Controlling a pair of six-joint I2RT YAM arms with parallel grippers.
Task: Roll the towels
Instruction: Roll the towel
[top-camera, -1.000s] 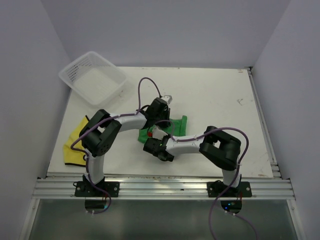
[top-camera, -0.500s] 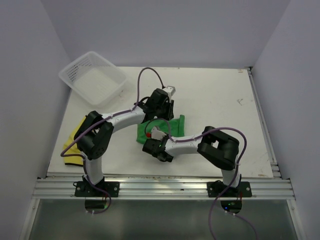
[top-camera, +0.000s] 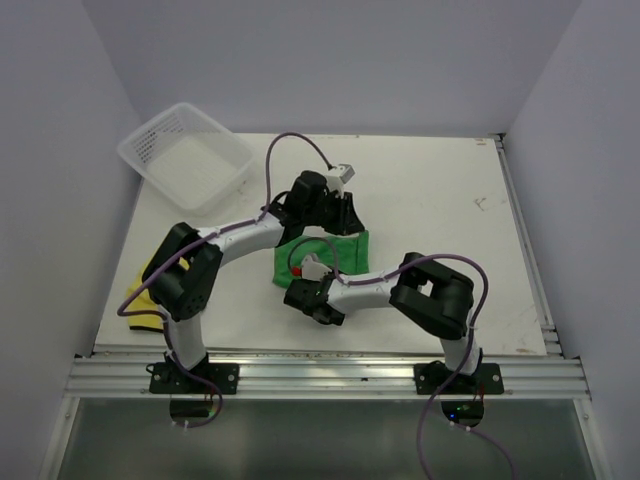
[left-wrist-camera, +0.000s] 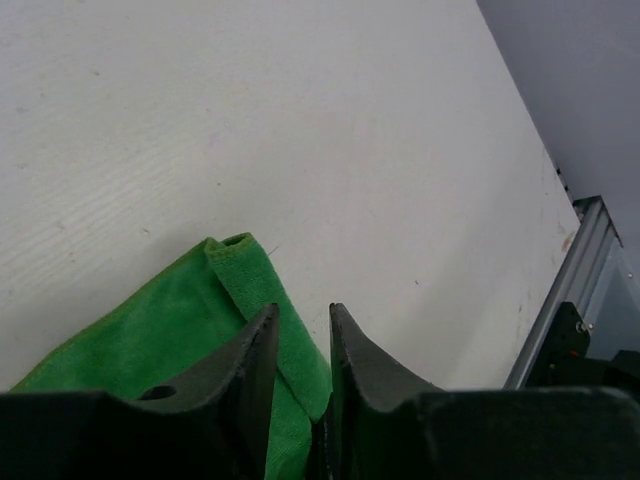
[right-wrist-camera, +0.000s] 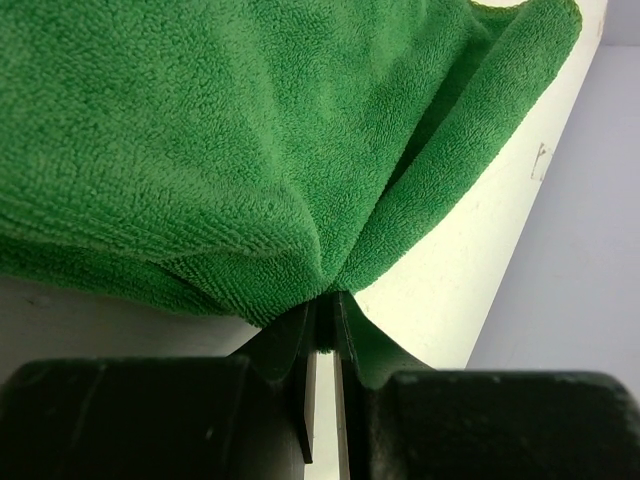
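Jaws of our right gripper (right-wrist-camera: 325, 306) pinch a fold of the green towel (right-wrist-camera: 230, 140); at its far edge our left gripper (left-wrist-camera: 302, 314) stands slightly parted, gripping nothing.

Bright, diffuse, even overhead lighting; soft faint shadows on table (top-camera: 430, 190); wrist-view foreground dark, slightly blurred

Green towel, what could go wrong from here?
The right hand pinches only a thin edge of the green towel; a tug might slip it free. The left hand is open above the folded corner, which may spring loose. The yellow towel lies at the table edge beside the left arm and could get swept off.
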